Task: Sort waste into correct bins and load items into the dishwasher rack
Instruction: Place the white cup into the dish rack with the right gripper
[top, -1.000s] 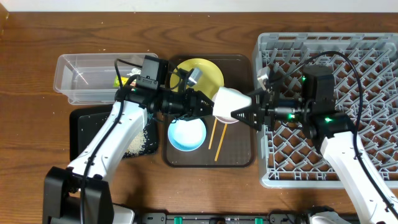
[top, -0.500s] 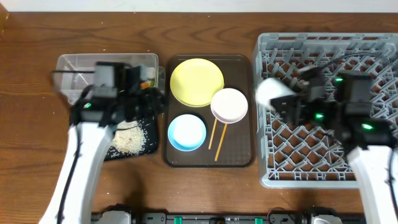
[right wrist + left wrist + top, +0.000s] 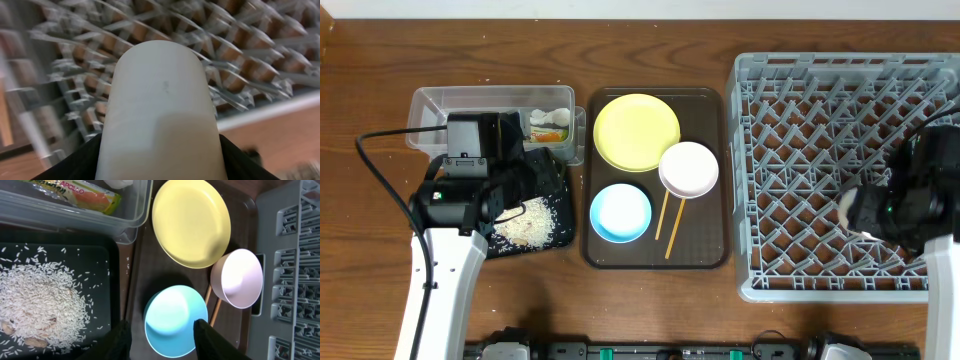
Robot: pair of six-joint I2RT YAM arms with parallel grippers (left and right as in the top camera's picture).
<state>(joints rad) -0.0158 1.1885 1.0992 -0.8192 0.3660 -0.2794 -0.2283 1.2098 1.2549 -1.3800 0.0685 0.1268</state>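
My right gripper is shut on the small white cup and holds it over the right part of the grey dishwasher rack. My left gripper is open and empty over the black tray, which holds rice scraps. In the left wrist view its fingers frame the light blue bowl. The yellow plate, white bowl, blue bowl and chopsticks lie on the brown serving tray. The wrapper and tissue lie in the clear tub.
The tub and black tray stand left of the serving tray, and the rack stands right of it, close by. Bare wooden table lies at the far left and along the front edge.
My left gripper let go of the cup and drew back left over the black tray. My right gripper carried the cup right, from the serving tray's edge to over the rack.
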